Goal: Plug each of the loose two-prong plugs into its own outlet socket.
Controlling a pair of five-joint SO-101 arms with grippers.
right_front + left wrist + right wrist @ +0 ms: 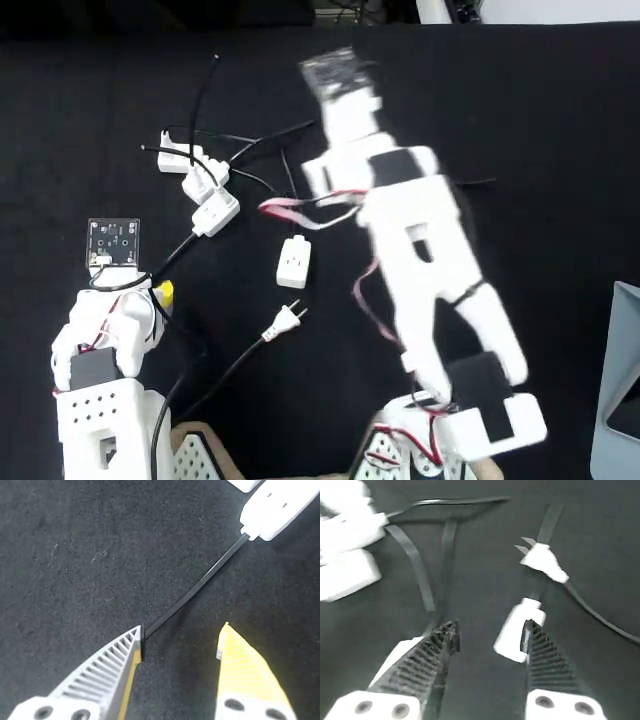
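Note:
A white two-prong plug (285,320) on a black cable lies mid-table, its prongs toward a loose white outlet socket (293,260). Three more white sockets (205,182) cluster at the back left among black cables. My right gripper (490,627) hangs open over the cloth; another socket (517,630) lies beside one black finger, with a second plug (542,560) just beyond it. At the front left, my left gripper (182,629) is open and low over the cloth. A black cable (200,585) runs from a white socket (275,507) to its grey fingertip (136,635).
The table is covered in black cloth (540,130). Black cables (255,140) tangle around the socket cluster. A grey-blue object (620,380) stands at the right edge. Both arm bases sit along the front edge.

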